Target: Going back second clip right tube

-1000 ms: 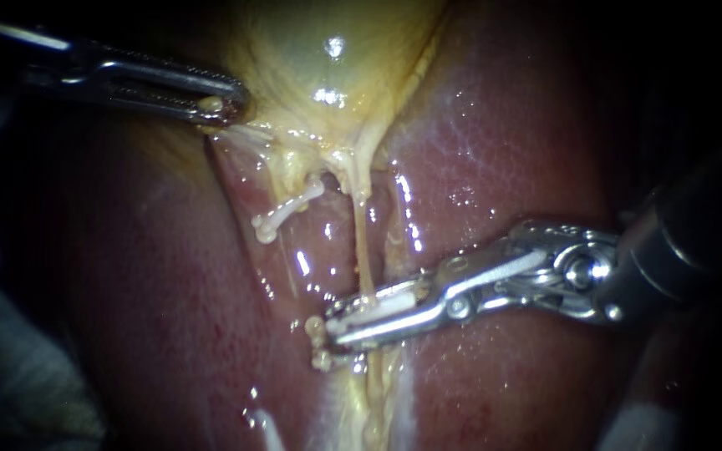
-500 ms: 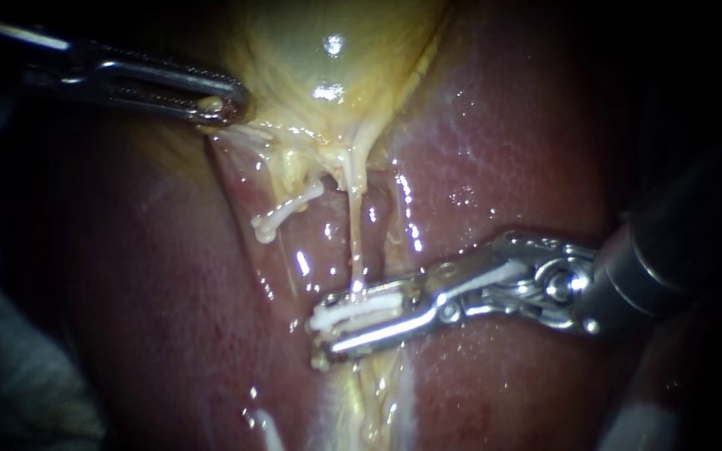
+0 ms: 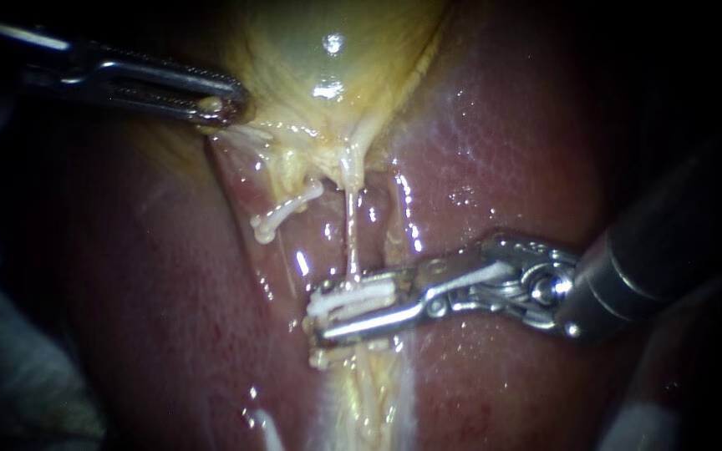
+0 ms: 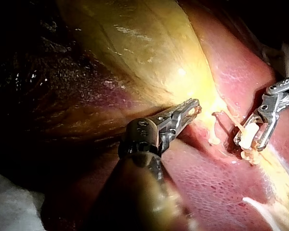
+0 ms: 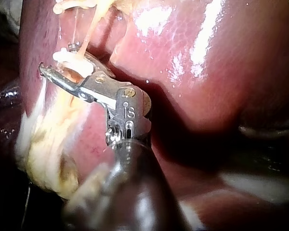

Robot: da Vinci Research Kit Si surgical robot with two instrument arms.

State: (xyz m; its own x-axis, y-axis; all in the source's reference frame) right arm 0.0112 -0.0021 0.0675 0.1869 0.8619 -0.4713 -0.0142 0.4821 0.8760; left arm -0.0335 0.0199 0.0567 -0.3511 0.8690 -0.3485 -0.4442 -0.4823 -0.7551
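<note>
My right instrument (image 3: 319, 316) comes in from the right, its jaws a little apart with a white clip (image 3: 357, 296) held between them. The clip sits across the thin pale right tube (image 3: 349, 234), which runs straight down from the gallbladder (image 3: 319, 50). Just below the jaws another white clip (image 3: 321, 359) shows on the same strand. A white clip (image 3: 284, 210) lies across the left tube. My left instrument (image 3: 223, 107), at the upper left, is shut on the gallbladder's edge. The right wrist view shows my right instrument (image 5: 50, 65) with the clip (image 5: 67, 57) against the far jaw.
Glossy red liver (image 3: 503, 150) lies on both sides of the tubes. Pale yellowish tissue (image 3: 369, 401) runs on below the jaws. White gauze (image 4: 9, 202) lies beside the left instrument's shaft in the left wrist view.
My right instrument has slid left and slightly up along the right tube, away from the lower clip. The tube now runs straighter. The left instrument has stayed put.
</note>
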